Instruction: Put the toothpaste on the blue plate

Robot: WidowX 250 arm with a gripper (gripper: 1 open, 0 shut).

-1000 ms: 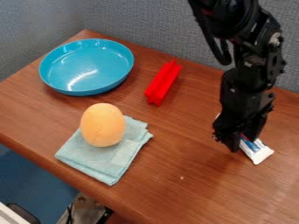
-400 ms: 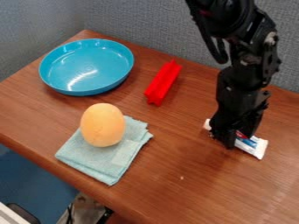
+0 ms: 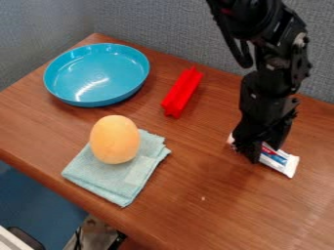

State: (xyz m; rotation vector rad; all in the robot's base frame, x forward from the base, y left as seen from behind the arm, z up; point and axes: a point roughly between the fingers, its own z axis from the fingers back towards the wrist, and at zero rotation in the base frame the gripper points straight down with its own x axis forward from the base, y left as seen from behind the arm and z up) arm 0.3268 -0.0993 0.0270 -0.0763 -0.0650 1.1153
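The toothpaste point(image 3: 278, 160), a small white tube with red and blue print, lies on the wooden table at the right. My gripper point(image 3: 260, 149) points straight down over its left end, with the fingers closed in on the tube and hiding much of it. The tube still rests on the table. The blue plate point(image 3: 94, 78), a round turquoise dish, sits far off at the back left with nothing in it.
A red bar point(image 3: 183, 91) lies between the plate and the gripper. An orange egg-shaped object point(image 3: 113, 139) rests on a pale teal folded cloth point(image 3: 128, 174) at the front left. The table's front edge runs diagonally below the cloth.
The fingers have narrowed onto the toothpaste, and the tube has shifted slightly up and to the left. The arm itself has moved slightly up and to the left.
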